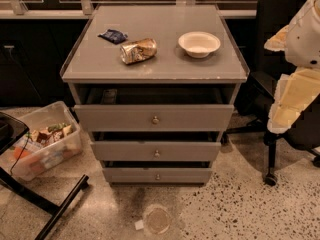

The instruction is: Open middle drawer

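We find the flat-fronted grey middle drawer (156, 151), small round metal knob (157, 154), second of three in the grey cabinet (160, 66), looking barely out. The pull remains. The white-and-cream gripper (291, 103) hangs far right, well apart; it is open.

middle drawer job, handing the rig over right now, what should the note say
Gripper: at the right edge of the view, beside the cabinet, clear of all drawers.
Middle drawer: front looks about flush, not pulled out; its knob is untouched.
Top drawer: looks about flush too, above it.
Done: nothing on the middle drawer.
Left: bring the gripper to the knob, grip it, pull straight out.
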`<state>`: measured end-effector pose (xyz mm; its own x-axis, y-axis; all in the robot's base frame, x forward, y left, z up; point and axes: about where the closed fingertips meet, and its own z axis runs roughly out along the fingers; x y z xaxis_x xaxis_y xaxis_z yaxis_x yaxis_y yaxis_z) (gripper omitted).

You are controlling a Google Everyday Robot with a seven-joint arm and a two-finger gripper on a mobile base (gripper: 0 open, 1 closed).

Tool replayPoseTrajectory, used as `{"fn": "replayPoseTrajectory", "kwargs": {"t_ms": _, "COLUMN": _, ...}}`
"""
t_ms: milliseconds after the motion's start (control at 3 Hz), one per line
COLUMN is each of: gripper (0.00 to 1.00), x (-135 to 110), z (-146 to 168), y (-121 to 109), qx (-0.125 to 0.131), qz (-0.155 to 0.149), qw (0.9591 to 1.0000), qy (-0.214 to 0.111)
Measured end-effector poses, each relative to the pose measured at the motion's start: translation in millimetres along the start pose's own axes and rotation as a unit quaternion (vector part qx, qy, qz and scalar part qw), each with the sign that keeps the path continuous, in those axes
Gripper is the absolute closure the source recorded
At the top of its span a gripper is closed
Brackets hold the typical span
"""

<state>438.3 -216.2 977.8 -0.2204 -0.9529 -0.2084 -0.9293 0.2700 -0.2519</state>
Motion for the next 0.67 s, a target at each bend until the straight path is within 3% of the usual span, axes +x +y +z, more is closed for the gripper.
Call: {"fn": "replayPoseTrajectory", "kwargs": {"t_ms": 667, "gripper": 0.0, "x": -0.4, "z": -1.3, "y": 0.0, "qx": 0.004, "qz": 0.011, "qw": 0.9999, "qy": -0.01}}
